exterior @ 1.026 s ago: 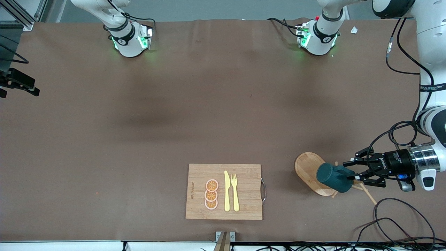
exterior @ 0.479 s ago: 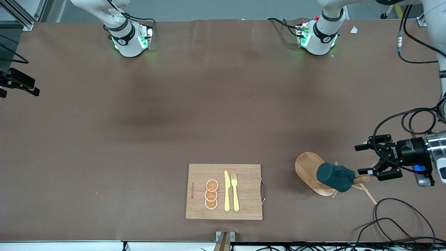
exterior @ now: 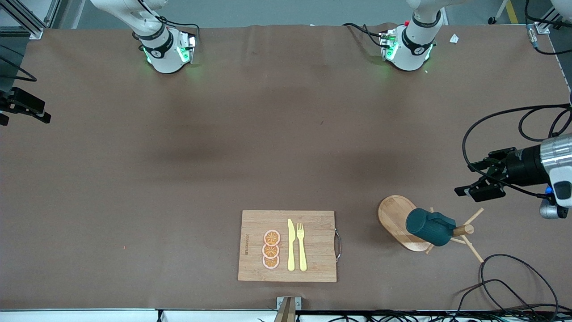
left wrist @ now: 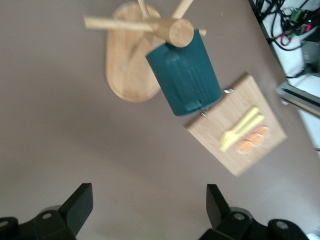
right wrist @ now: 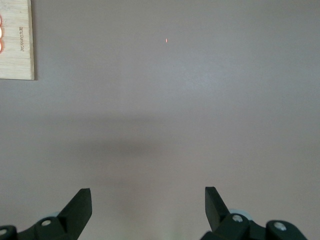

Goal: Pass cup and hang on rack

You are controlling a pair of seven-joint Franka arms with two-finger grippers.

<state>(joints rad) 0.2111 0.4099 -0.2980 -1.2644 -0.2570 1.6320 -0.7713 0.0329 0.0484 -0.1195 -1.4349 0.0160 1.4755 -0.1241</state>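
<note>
Your left gripper (exterior: 474, 179) hangs in the air with its fingers (left wrist: 80, 205) spread wide and nothing between them, over bare table near the edge at the left arm's end, close to the corner that lies toward the front camera. From there look to the rack (exterior: 399, 223), which stands near it on its oval base, closer to the front camera's edge of the table. The cup (exterior: 430, 227) is on that rack: in the left wrist view the cup (left wrist: 186, 75) sits tilted against the thick central post with the post's round top showing just above it, so I judge its handle is caught on a peg, though the handle itself is hidden and you cannot confirm the hook from here. With the jaws apart and clear of the cup, the hanging looks done. The thin pegs stick out around the post, so a path up and away from them would suit any retreat. Farther along, by the middle of the front camera's edge, lies the cutting board (exterior: 288, 246) with a yellow knife (exterior: 290, 245), fork (exterior: 301, 246) and three orange slices (exterior: 271, 249). Your right gripper (right wrist: 147, 210) waits elsewhere, jaws also wide and empty, looking down at bare table beside one corner of that board (right wrist: 16, 40)
</note>
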